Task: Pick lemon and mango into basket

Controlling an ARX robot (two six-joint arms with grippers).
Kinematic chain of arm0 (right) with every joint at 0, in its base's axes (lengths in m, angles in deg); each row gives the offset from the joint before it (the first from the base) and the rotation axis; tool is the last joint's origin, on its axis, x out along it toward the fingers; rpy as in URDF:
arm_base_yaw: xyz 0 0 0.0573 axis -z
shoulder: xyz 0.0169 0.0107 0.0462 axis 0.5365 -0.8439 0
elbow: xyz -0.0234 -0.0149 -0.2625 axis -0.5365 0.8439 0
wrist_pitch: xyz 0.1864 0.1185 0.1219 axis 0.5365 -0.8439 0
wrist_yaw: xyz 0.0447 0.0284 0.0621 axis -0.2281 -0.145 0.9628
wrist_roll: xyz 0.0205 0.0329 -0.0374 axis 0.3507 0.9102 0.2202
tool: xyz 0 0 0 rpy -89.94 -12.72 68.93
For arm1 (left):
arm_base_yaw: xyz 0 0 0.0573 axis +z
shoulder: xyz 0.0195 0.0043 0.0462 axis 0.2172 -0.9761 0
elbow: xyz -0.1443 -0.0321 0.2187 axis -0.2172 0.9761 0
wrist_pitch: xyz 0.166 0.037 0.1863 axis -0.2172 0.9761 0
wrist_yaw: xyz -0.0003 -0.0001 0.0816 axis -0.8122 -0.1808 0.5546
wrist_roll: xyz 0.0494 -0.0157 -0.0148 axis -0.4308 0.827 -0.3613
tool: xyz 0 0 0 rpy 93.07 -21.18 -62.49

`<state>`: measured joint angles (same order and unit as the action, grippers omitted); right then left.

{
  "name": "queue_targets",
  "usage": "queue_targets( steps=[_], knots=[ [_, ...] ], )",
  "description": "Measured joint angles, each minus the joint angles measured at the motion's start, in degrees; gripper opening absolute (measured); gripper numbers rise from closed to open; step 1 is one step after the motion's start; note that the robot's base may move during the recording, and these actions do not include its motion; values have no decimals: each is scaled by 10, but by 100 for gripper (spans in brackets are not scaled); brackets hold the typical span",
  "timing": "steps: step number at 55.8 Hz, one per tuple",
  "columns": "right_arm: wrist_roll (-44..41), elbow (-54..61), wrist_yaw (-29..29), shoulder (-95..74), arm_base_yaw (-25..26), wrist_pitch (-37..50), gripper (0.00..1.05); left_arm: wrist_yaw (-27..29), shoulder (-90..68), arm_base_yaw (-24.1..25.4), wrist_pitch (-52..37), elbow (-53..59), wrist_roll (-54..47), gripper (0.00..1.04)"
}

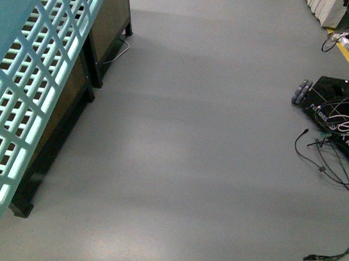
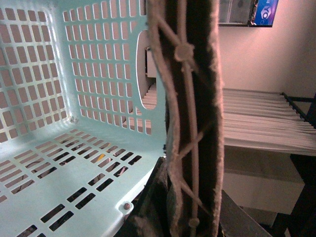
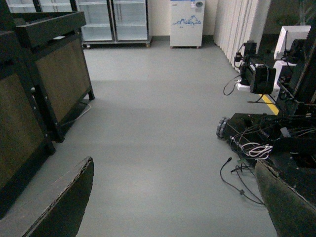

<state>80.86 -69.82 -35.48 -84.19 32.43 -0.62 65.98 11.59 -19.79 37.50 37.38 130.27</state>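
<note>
The light teal basket [image 1: 25, 93] hangs tilted at the left edge of the front view, its slotted side facing me. In the left wrist view I look into the basket [image 2: 64, 123]; its slotted floor and walls show nothing inside. My left gripper [image 2: 190, 217] is shut on the basket's brownish-mauve handle [image 2: 192, 98], which runs upright between the jaws. My right gripper [image 3: 177, 207] is open and empty, its two dark fingers [image 3: 64, 207] wide apart above bare grey floor. The lemon and the mango are out of view.
Dark wooden stands [image 1: 107, 27] line the left side of the grey floor [image 1: 192, 138]. A black wheeled robot base [image 1: 335, 114] with loose cables [image 1: 335, 175] lies at the right. Glass-door fridges [image 3: 113, 19] stand at the far wall.
</note>
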Motion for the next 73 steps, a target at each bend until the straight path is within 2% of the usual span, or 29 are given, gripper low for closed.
queue_targets(
  steps=[73],
  knots=[
    [0,0,-2,1,0,0,96,-5,0,-3,0,0,4,8]
  ],
)
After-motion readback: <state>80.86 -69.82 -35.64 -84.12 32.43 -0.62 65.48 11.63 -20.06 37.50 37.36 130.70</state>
